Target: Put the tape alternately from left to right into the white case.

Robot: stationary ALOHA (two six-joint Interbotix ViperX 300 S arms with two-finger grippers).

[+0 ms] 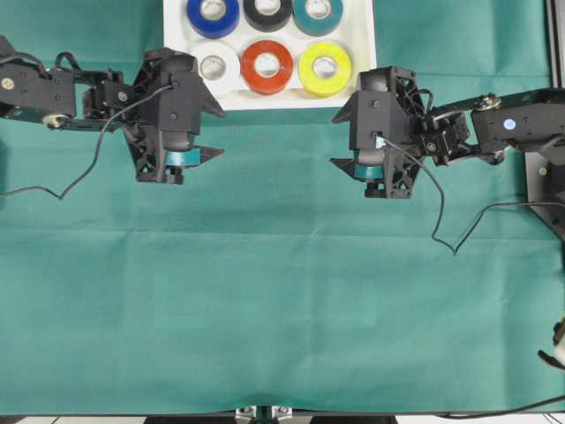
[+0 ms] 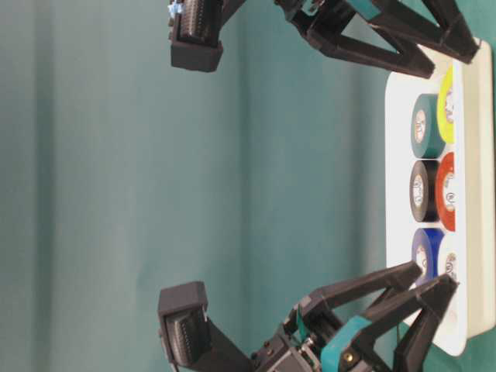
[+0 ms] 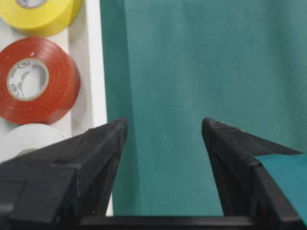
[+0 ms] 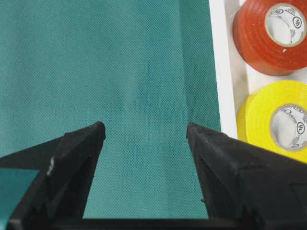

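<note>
1. Left gripper sat at the left of the overhead view, over the green cloth, just below the near-left corner of the white case. Jaws were spread wide w/ nothing between them; left wrist view showed only bare cloth in the gap.
2. Left fingertips flanked the cloth; the one on the case side overlapped the case rim in the wrist view. Contact w/ the rim could not be told.
3. White case lay at top centre of the overhead view, on the cloth, betw. the two arms. All six tape rolls lay flat inside it, in two rows of three.
4. Far row, L to R: blue roll, black roll, teal roll. The frame's top edge cut off part of each.
5. Near row, L to R: white roll, red-orange roll, yellow roll. Neighbouring rolls sat close or touching; pale cores faced up.
6. Right gripper sat at the right, over the cloth, just below the near-right corner of the case. Jaws were spread wide, nothing held; right wrist view showed bare cloth betw. its fingertips.
7. In the right wrist view the yellow and red-orange rolls lay inside the rim, beside the case-side finger.
</note>
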